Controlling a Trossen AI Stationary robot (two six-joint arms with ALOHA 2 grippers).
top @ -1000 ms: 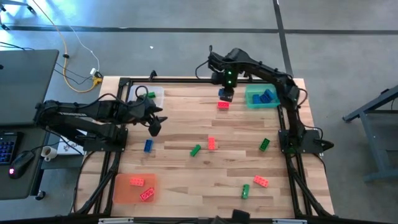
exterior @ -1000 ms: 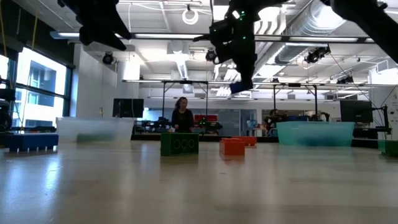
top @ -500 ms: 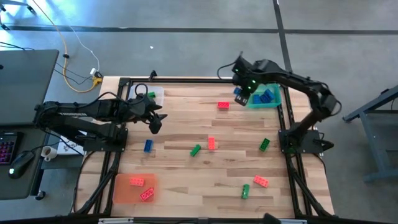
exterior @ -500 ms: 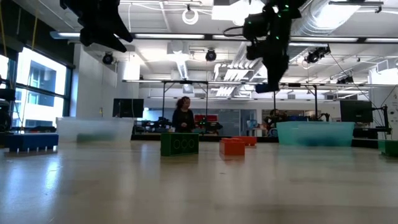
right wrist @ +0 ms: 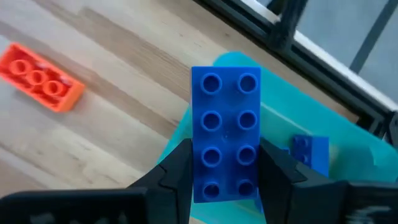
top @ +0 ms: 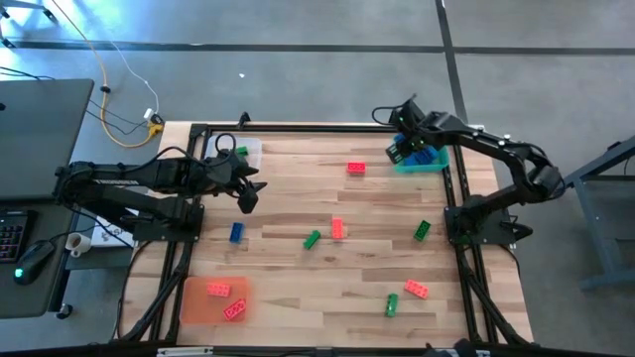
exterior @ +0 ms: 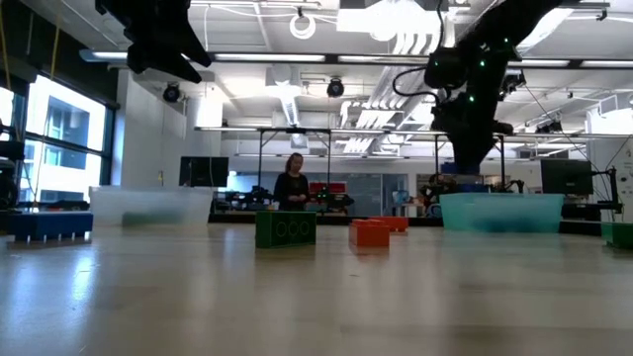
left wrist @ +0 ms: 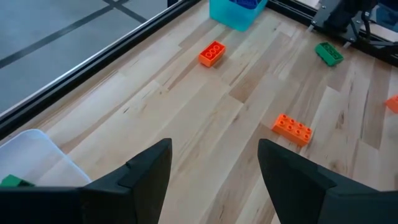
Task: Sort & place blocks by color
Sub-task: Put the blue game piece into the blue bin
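Two grippers were in view above the wooden table (top: 298, 198). The right gripper (right wrist: 224, 180) hovered over the near edge of the teal tray (top: 433, 164) at the table's far right corner, its fingers clamped on a blue block (right wrist: 225, 132) held studs-up. More blue blocks (top: 429, 153) lay inside that tray. One red block (top: 355, 168) lay on the table to the left of the tray, apart from it.

The left gripper (top: 246, 201) hung over the left part of the table with its fingers spread apart and nothing between them. A blue block (top: 236, 232) lay on the wood just in front of it. The clear tray (top: 250, 152) at the far left corner held a green block (top: 241, 151). The orange tray (top: 201, 304) at the near left corner held two red blocks (top: 227, 299).

Loose blocks remained on the table: a green block (top: 312, 239) beside a red block (top: 337, 229) near the centre, a green block (top: 422, 230) toward the right edge, and a red block (top: 416, 289) with a green block (top: 391, 304) near the front right.

In the low view a person (exterior: 294, 188) stood in the room beyond the table
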